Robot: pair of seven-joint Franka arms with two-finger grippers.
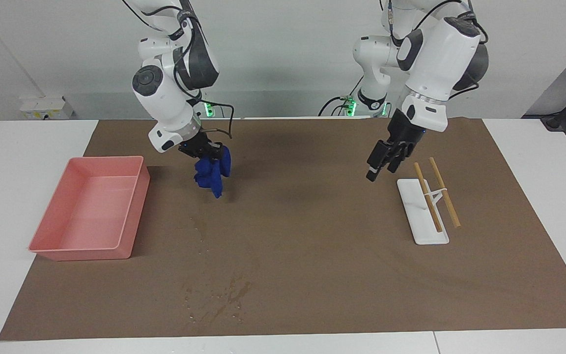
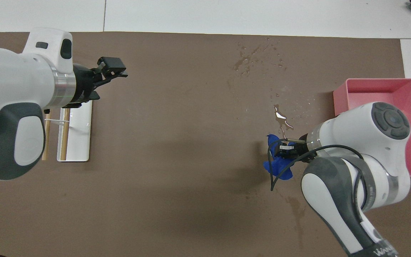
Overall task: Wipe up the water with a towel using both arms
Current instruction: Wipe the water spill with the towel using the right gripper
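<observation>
My right gripper (image 1: pixel 208 151) is shut on the deep-blue towel (image 1: pixel 212 174), which hangs bunched from it above the brown mat beside the pink tray. The towel also shows in the overhead view (image 2: pixel 276 160), under the right gripper (image 2: pixel 287 148). The water (image 1: pixel 219 297) is a patch of droplets and dark streaks on the mat, farther from the robots than the towel. In the overhead view the water (image 2: pixel 253 59) trails toward a wet streak (image 2: pixel 282 119) close to the towel. My left gripper (image 1: pixel 379 167) is open and empty, up over the mat beside the white rack; it also shows in the overhead view (image 2: pixel 111 76).
The pink tray (image 1: pixel 134 216) stands at the right arm's end of the mat; it also shows in the overhead view (image 2: pixel 376 82). A white rack with two wooden rods (image 1: pixel 428 209) lies at the left arm's end, seen from above too (image 2: pixel 80 135).
</observation>
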